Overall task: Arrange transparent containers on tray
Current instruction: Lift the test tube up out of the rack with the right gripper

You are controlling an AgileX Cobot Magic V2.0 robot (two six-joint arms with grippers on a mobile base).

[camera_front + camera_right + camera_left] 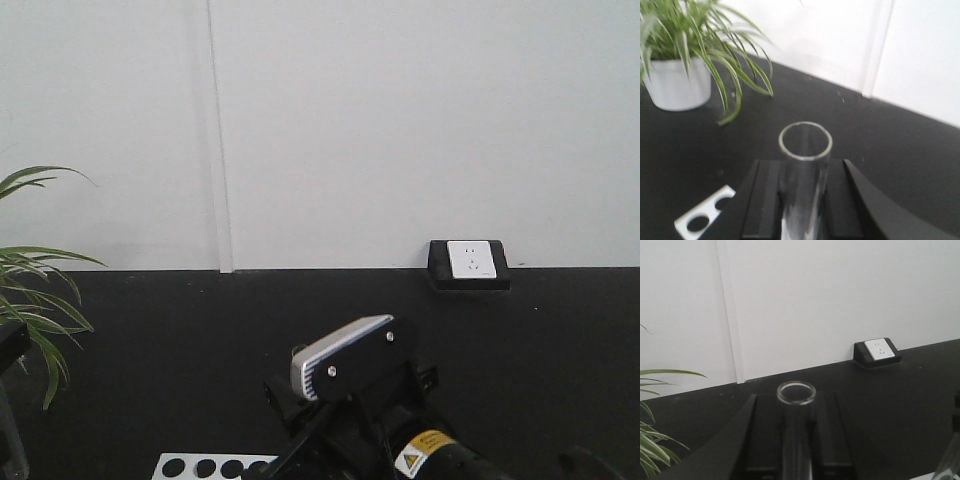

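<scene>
In the left wrist view a clear test tube [796, 440] stands upright between black fingers [765, 440], open rim on top; my left gripper [796, 410] is shut on it. The right wrist view shows a second clear test tube [802, 197], rim up, with my right gripper [805, 170] shut on it between black fingers [766, 200]. Both tubes are held above the black table. The yellow tray is out of view in every frame. The front view shows an arm's black wrist with its silver camera housing [345, 360].
A white rack with round holes [215, 466] lies low in the front view, and its corner [705, 217] shows beside the right gripper. A potted plant [675, 85] stands at the left. A wall socket box [469, 263] sits by the white wall.
</scene>
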